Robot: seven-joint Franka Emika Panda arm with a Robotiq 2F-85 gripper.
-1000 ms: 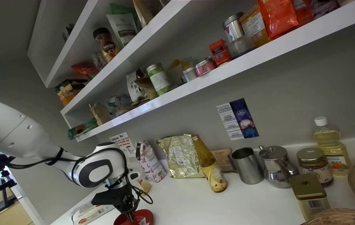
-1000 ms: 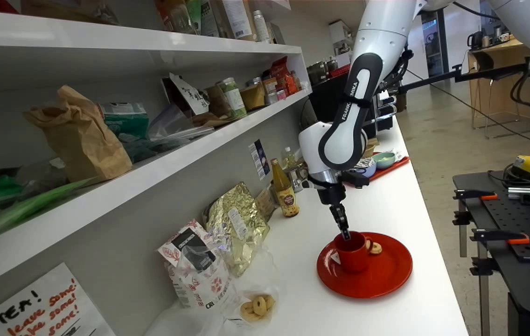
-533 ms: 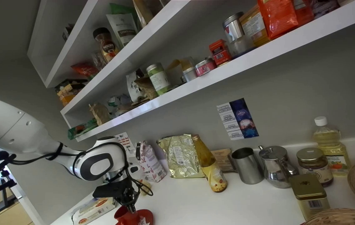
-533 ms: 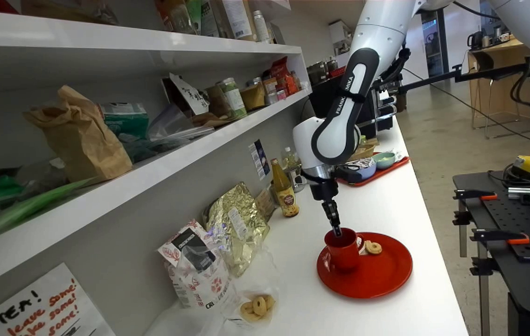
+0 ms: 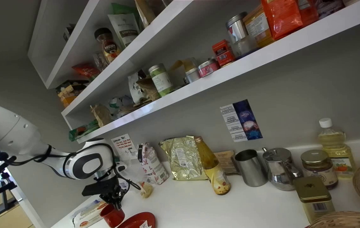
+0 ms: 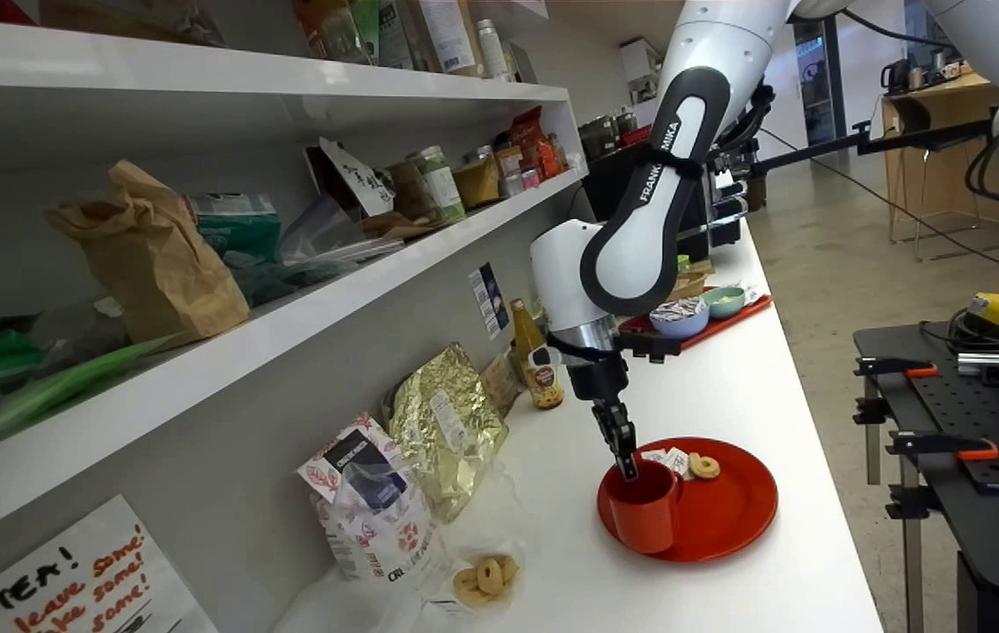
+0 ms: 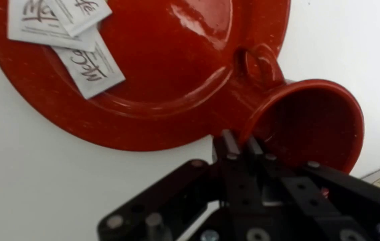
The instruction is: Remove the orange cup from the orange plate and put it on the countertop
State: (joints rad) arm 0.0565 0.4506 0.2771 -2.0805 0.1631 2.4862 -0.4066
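The orange cup hangs from my gripper, tilted, at the edge of the orange plate. In an exterior view the cup is off to the side of the plate, apparently raised. In the wrist view the fingertips are shut across the rim of the cup, one finger inside and one outside. The cup's handle points towards the plate. Its base is hidden from the wrist. The white countertop lies around and under the plate.
White packets and a ring biscuit lie on the plate. A clear bag of biscuits, a patterned bag, a gold bag and a bottle stand along the wall. A long white packet lies behind the cup.
The cup has risen with my gripper from the plate's middle and moved sideways past the plate's edge, tilting. The white packets on the plate are uncovered. The plate has stayed in place.
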